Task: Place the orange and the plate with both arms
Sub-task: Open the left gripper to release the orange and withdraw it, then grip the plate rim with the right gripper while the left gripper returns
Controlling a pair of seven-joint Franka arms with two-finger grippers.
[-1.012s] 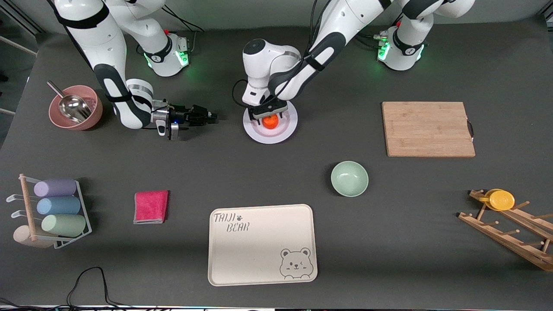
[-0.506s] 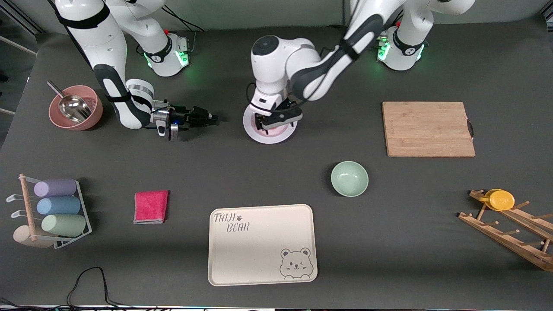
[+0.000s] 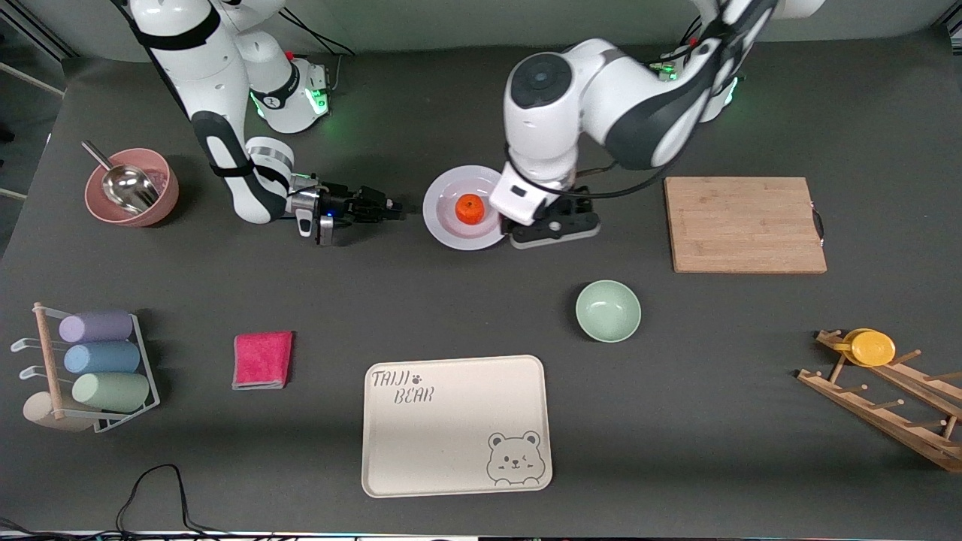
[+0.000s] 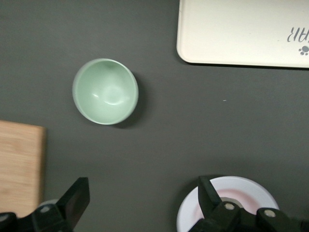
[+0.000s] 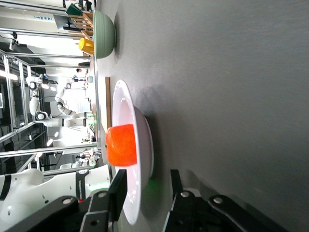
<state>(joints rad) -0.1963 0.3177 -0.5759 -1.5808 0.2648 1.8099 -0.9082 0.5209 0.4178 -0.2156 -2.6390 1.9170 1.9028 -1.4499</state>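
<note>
The orange [image 3: 470,209] sits on the plate [image 3: 443,222], mid-table toward the robots' edge. The left gripper [image 4: 140,205], spread wide and empty, hovers beside the plate. The right gripper [image 5: 145,200], open and empty, is just short of the plate's rim.

White glossy arm shells, black joint bands, black hands, green base lights.

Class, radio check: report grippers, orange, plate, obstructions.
Left gripper open, empty, over table beside plate. Right gripper open, low, just short of plate's rim toward the right arm's end. Orange on plate. Nothing in the way.
</note>
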